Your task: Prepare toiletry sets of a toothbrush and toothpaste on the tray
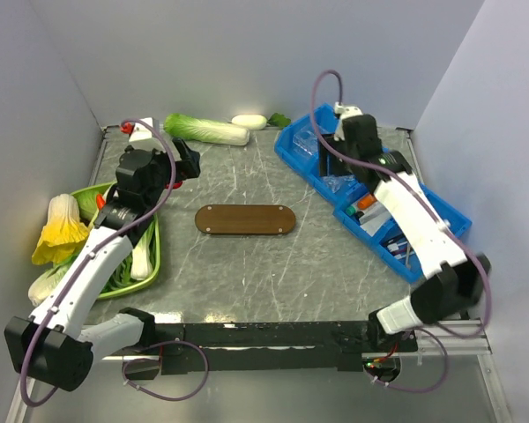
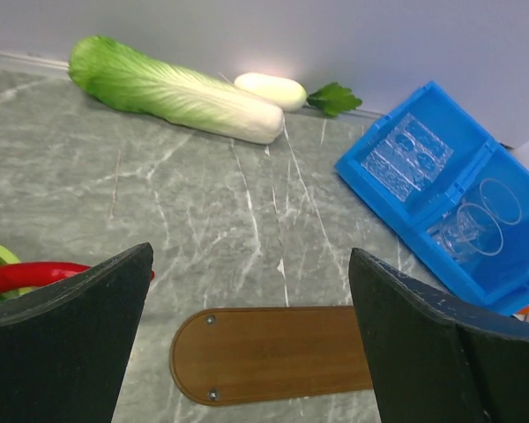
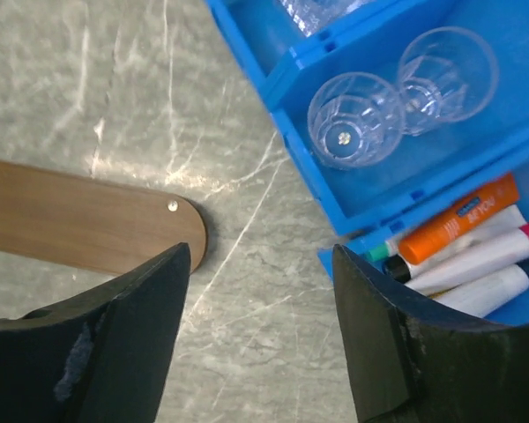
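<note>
The dark-brown wooden tray (image 1: 245,219) lies bare in the middle of the table; it also shows in the left wrist view (image 2: 273,352) and the right wrist view (image 3: 79,216). The orange toothpaste tube (image 3: 458,220) lies in a blue bin compartment among white tubes, and shows in the top view (image 1: 367,202). I cannot make out a toothbrush. My left gripper (image 2: 251,256) is open and empty, above the table left of the tray (image 1: 187,160). My right gripper (image 3: 260,256) is open and empty, above the bare table between the tray's right end and the bin (image 1: 329,161).
Blue bins (image 1: 441,220) run along the right side; one compartment holds two clear cups (image 3: 353,119). A napa cabbage (image 2: 176,88) and a white radish (image 2: 269,88) lie by the back wall. A green dish (image 1: 154,256) with vegetables stands at the left.
</note>
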`<state>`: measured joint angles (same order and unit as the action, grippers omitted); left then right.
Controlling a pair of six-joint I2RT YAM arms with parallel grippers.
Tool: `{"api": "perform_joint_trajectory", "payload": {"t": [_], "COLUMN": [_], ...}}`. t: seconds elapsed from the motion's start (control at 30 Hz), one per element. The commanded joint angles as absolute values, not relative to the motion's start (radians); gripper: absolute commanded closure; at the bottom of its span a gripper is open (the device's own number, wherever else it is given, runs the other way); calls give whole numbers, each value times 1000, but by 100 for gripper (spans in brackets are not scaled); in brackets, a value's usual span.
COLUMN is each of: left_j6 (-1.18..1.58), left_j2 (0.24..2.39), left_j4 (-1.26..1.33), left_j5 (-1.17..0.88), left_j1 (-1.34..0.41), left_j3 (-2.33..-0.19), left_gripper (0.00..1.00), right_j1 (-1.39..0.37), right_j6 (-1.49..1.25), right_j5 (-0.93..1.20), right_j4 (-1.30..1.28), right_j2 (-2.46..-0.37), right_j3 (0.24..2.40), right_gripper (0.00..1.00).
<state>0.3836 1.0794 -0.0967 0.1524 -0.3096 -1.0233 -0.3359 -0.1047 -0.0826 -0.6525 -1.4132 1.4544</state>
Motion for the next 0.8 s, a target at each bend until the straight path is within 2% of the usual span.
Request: {"api": "perform_joint_trajectory", "payload": {"t": [0.0,0.23,0.43,0.53,0.77], "left_j6": [440,408,400,411,413], "left_j2": [1106,1071,1043,1054,1057], "left_j4": [-86,-89,-78,-84,-84], "left_j5": [94,156,149,126,127], "left_j1": [-311,-313,-313,-313,-313], "left_j3": [-1065,-1060,-1051,-1057,-1057], "left_gripper": [3,3,3,3,3], "right_j1": [-334,-261,-242,-239,-238], "right_j6": [-20,63,149,192,229], "right_j5": [-51,-12,2,-23,-15], "right_j4": [-706,-736,-683,-681,-627], "right_j2": [-1584,-1865,-1965,-2028,-2042], "right_j3": [1615,1779,1778,1815,1773], "right_gripper": [28,41,43,50,56]}}
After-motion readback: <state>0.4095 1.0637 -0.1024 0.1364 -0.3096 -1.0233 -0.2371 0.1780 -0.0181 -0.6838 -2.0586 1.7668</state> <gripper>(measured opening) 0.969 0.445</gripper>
